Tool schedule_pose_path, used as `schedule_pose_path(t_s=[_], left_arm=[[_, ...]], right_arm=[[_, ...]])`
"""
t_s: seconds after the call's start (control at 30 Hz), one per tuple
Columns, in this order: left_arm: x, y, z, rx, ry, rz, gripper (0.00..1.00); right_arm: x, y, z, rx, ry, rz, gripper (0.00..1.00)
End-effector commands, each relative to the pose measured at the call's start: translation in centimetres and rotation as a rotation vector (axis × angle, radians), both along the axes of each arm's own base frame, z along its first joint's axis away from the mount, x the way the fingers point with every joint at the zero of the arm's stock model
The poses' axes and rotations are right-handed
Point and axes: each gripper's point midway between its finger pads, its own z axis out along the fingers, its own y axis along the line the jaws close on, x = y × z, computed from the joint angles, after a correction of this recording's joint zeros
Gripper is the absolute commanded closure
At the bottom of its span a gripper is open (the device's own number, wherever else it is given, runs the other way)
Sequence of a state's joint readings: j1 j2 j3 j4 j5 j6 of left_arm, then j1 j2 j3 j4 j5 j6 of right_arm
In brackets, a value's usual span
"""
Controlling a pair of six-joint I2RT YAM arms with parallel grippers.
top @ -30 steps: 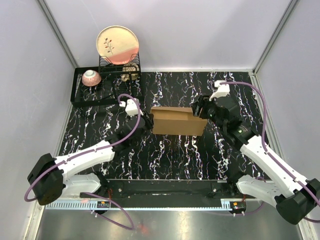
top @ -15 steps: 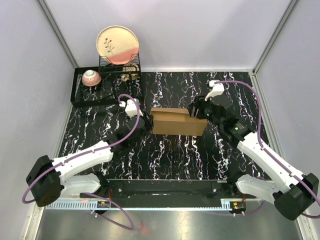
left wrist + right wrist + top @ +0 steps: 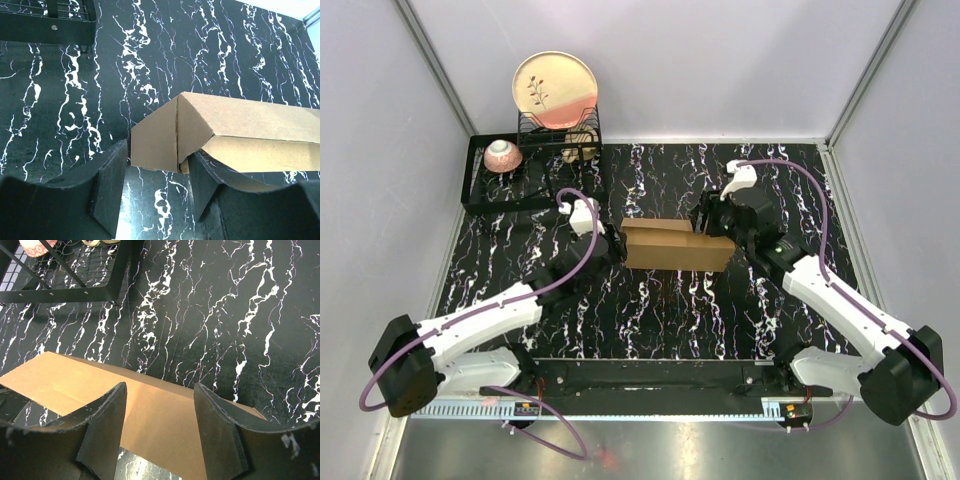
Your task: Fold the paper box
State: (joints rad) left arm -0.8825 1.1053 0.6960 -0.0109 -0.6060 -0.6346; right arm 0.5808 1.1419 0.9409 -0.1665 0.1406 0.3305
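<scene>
The paper box (image 3: 675, 245) is a brown carton lying flat in the middle of the black marbled table. My left gripper (image 3: 611, 246) sits at its left end. In the left wrist view the jaws (image 3: 157, 192) stand open, with the box's end flap (image 3: 160, 137) just ahead of them and nothing between them; the right fingertip (image 3: 207, 182) is at the flap's lower corner. My right gripper (image 3: 705, 216) is over the box's far right corner. Its jaws (image 3: 160, 427) stand open above the box's top panel (image 3: 160, 412).
A black dish rack (image 3: 495, 190) stands at the far left corner, holding an upright plate (image 3: 555, 90) and a small bowl (image 3: 503, 155). The rack also shows in the left wrist view (image 3: 50, 22) and in the right wrist view (image 3: 65, 290). Grey walls enclose the table.
My left gripper has opened at the box's left end and let it go. My right gripper has shifted a little left and down over the box's right end.
</scene>
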Motion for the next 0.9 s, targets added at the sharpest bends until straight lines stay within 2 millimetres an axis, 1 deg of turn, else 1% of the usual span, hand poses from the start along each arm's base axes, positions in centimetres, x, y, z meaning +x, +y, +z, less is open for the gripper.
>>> schedule_pose_path(t_s=[0.0, 0.03, 0.23, 0.33, 0.43, 0.47, 0.63, 0.87], left_arm=[[-2.4, 2.1, -4.9, 0.228, 0.148, -0.063, 0.46], [-2.3, 2.1, -4.7, 0.226, 0.145, -0.064, 0.46], [-1.8, 1.9, -5.0, 0.255, 0.146, -0.054, 0.44], [-1.4, 1.6, -5.1, 0.264, 0.149, -0.054, 0.44], [-1.0, 1.3, -4.8, 0.259, 0.147, -0.053, 0.43], [-0.9, 1.2, -4.8, 0.259, 0.146, -0.055, 0.43], [-0.5, 0.9, -3.7, 0.241, 0.122, -0.053, 0.41], [-0.2, 0.6, -1.7, 0.226, 0.084, -0.061, 0.39]], right_arm=[[1.0, 0.1, 0.7, 0.0, -0.049, -0.018, 0.37], [1.2, 0.1, 0.3, -0.008, -0.045, -0.023, 0.37], [1.9, 0.3, 0.2, -0.014, -0.053, -0.031, 0.37], [2.2, 0.4, 0.8, -0.016, -0.065, -0.033, 0.36], [2.6, 0.5, 2.2, -0.015, -0.088, -0.033, 0.36], [2.7, 0.4, 2.2, -0.021, -0.087, -0.037, 0.36], [3.0, 0.3, 3.5, -0.025, -0.114, -0.048, 0.36], [3.3, -0.1, 4.2, -0.033, -0.13, -0.069, 0.34]])
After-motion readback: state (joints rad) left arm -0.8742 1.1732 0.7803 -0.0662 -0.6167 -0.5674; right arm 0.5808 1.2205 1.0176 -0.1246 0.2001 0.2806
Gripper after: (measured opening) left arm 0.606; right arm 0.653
